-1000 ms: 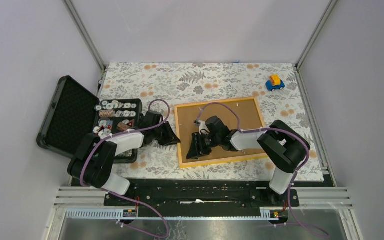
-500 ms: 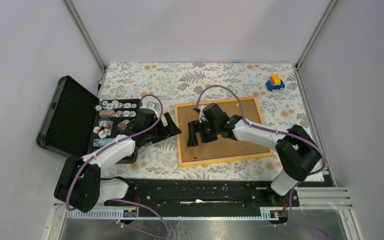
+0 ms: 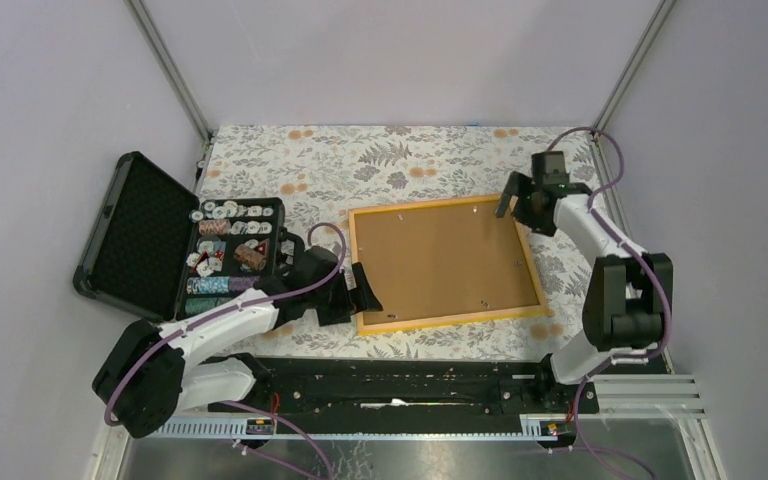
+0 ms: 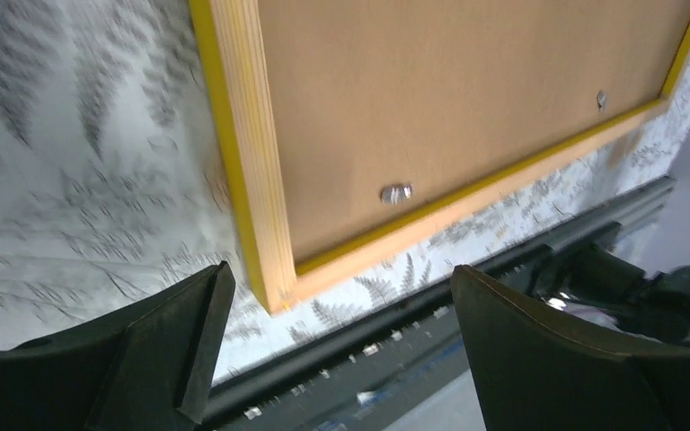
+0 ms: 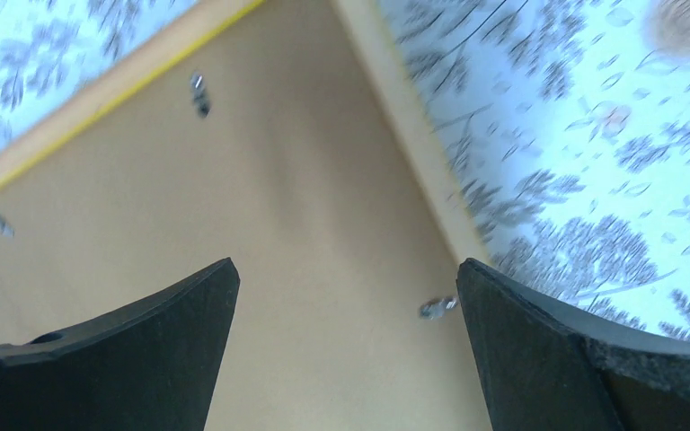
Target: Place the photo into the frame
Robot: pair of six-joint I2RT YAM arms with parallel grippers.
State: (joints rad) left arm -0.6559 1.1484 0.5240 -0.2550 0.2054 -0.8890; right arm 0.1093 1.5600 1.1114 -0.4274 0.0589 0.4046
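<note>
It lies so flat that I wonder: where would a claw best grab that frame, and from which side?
The frame lies flat, back up, so only its thin outer rim gives a hold. Probably best is the near-left corner, taken from the left, since the open left gripper stands right at it.

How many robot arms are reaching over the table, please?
2: the left arm at the frame's near left corner, the right arm at its far right corner. None appears hidden.

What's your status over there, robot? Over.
Left gripper open, empty, at near-left corner of frame. Right gripper open, empty, at far-right corner. Brown backing up; photo not seen. Nothing blocking.
</note>
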